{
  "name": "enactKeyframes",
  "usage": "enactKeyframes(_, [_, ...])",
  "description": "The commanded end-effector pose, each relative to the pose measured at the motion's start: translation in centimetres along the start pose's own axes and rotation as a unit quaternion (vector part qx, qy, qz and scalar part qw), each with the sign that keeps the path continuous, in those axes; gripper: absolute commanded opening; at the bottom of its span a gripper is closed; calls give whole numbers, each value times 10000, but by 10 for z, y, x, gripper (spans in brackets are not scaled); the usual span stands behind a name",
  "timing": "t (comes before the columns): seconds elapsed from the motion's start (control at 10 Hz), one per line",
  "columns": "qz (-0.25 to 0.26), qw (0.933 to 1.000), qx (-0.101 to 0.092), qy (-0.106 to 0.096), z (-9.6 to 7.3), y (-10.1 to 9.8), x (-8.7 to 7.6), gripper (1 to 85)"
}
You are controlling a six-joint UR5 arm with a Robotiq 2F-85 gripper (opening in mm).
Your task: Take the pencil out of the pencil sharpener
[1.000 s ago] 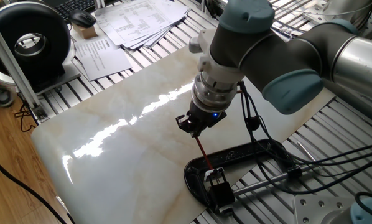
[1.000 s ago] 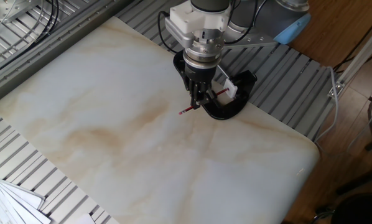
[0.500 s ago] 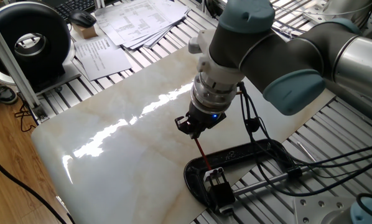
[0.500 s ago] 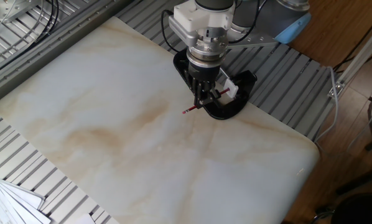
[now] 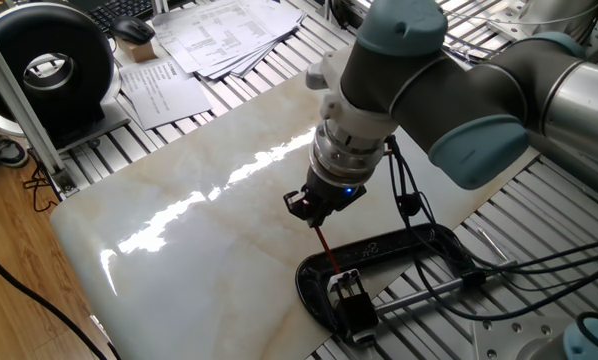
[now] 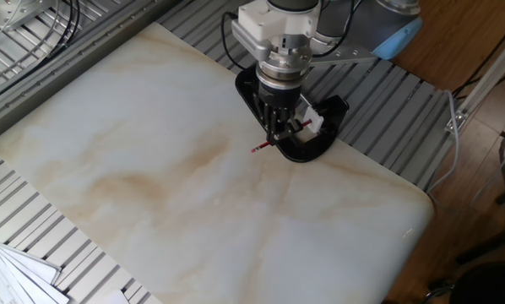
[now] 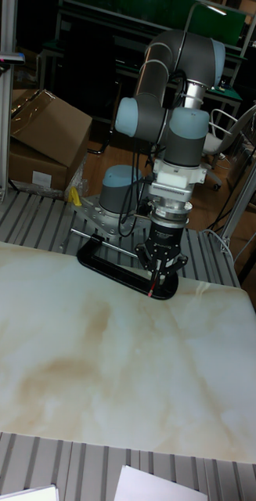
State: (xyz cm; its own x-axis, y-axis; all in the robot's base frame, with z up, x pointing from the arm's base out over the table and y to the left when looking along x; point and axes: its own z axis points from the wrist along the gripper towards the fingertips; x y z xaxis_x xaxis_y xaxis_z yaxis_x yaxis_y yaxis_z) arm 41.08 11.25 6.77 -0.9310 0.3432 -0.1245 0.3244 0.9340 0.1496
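Observation:
My gripper (image 5: 315, 212) hangs low over the marble slab (image 5: 179, 250), shut on the thin red pencil (image 5: 326, 250). The pencil slants from the fingers down into the small white pencil sharpener (image 5: 351, 297), which sits inside a large black C-shaped clamp (image 5: 419, 245). In the other fixed view the gripper (image 6: 277, 135) grips the pencil (image 6: 259, 149) near its middle, and the free end pokes out to the left. The tall fixed view shows the gripper (image 7: 159, 274) above the clamp (image 7: 116, 270), with the pencil (image 7: 152, 290) below the fingers.
The clamp's silver screw rod (image 5: 429, 292) runs to the right along the slab's edge. Loose papers (image 5: 219, 35), a mouse (image 5: 134, 30) and a round black device (image 5: 54, 65) lie beyond the slab's far side. Cables (image 5: 409, 200) hang from the wrist.
The gripper and the pencil in it have shifted slightly to the right, towards the clamp. The sharpener and clamp have not moved.

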Motion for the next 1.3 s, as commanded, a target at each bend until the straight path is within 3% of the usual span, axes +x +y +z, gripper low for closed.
enactKeyframes(0.0, [45, 9999, -115, 58, 0, 2, 5, 13])
enactKeyframes(0.8, [84, 9997, -224, 23, 5, 1, 19, 13])
enactKeyframes(1.2, [98, 9996, -236, 125, 5, 2, 24, 13])
